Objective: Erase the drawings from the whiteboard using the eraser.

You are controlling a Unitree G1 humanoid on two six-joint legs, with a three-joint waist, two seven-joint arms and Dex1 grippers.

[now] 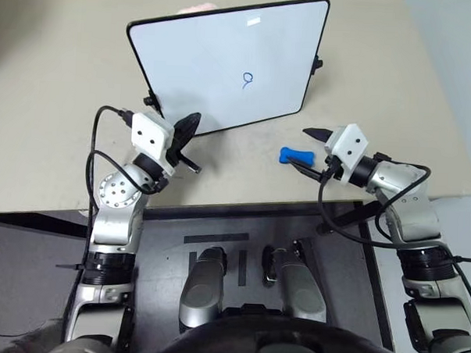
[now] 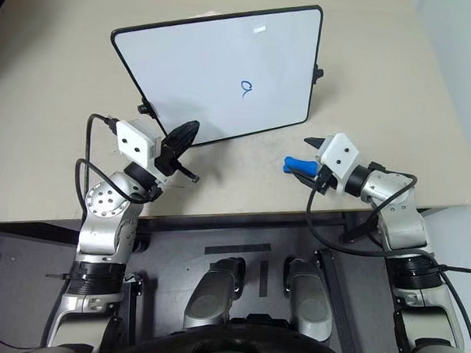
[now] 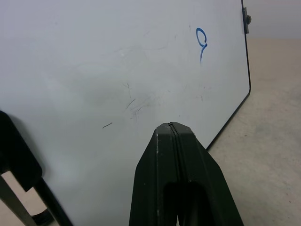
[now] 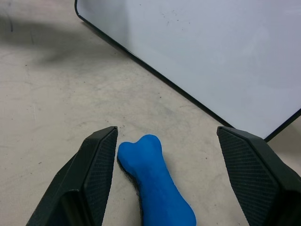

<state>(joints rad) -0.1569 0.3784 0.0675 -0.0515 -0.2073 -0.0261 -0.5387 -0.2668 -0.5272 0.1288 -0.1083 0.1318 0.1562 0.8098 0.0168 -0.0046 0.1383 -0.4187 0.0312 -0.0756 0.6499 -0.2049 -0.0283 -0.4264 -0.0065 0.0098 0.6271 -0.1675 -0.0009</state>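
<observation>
Beige table (image 1: 57, 137) is bearing one whiteboard (image 1: 194, 57), one blue scribble (image 1: 247, 81), one eraser (image 4: 157, 188) lying between spread right gripper (image 4: 164, 174) fingers; left gripper (image 3: 175, 136) is sitting closed.

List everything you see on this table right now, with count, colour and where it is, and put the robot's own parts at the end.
whiteboard: one, white with a thin black frame, propped up at a tilt on the table, far side.
drawing: one, blue loop with a short tail, on the whiteboard toward its right side.
eraser: one, bright blue, bone-shaped, on the table just off the whiteboard's near right corner.
table: one, beige, under everything.
left gripper: one, black, fingers shut, over the whiteboard's near edge.
right gripper: one, black, fingers open on either side of the eraser.
</observation>
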